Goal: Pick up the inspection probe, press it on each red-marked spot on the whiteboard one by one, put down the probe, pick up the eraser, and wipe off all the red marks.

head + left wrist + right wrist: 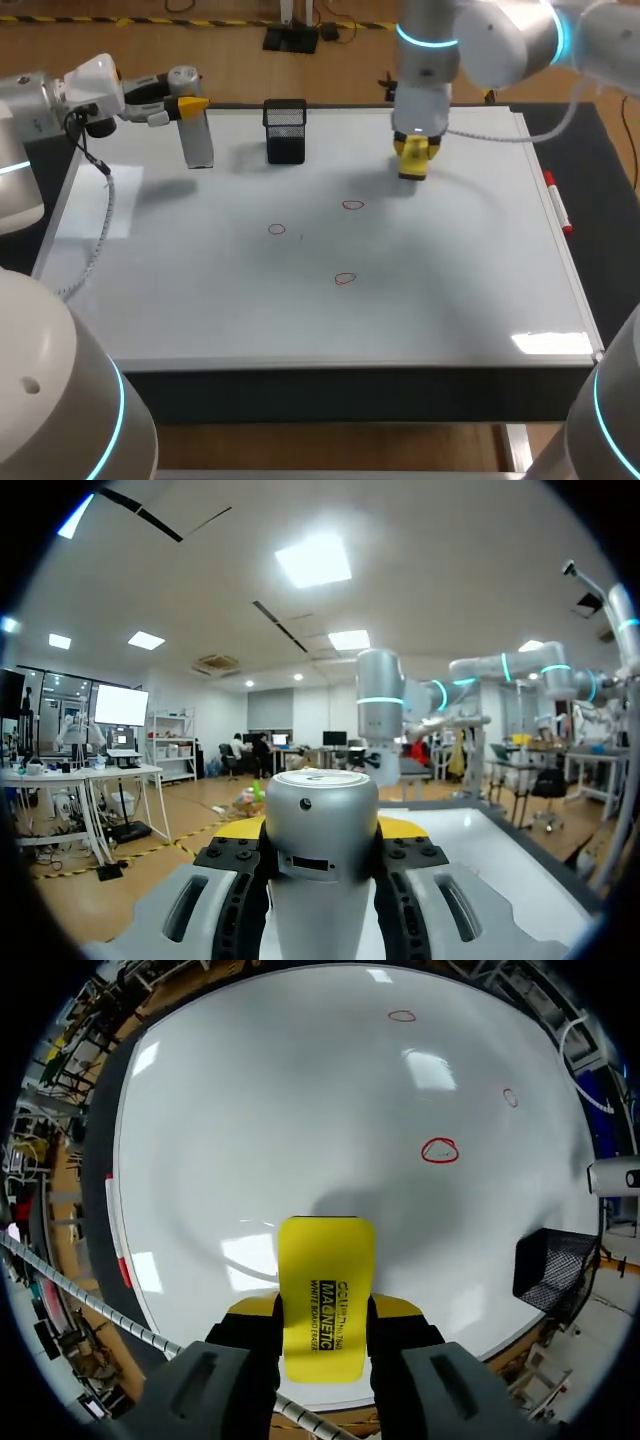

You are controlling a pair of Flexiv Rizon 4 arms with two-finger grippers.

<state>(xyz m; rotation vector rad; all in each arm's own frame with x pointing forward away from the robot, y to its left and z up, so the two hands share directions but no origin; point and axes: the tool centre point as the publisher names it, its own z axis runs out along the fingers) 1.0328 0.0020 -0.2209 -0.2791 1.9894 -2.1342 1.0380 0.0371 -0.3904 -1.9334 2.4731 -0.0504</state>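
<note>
The yellow eraser is gripped between the right jaws, which are closed on its two long sides. It is held low over the far part of the whiteboard; whether it touches the surface I cannot tell. All three red marks are still on the board, the nearest one a little ahead of the right jaws and the other two further ahead, so I judge that the wiping is not yet begun. The probe is not put down: the left jaws are closed on it, its silver body between them, near the far left corner of the board and well apart from the right jaws. Whether the pressing step is done, the pictures cannot say. For moving, the board ahead of the eraser is open up to its edges. A black mesh holder stands beside the right jaws, on the probe's side, and a red pen lies at the board's right edge; a wide wipe should keep away from both.
</note>
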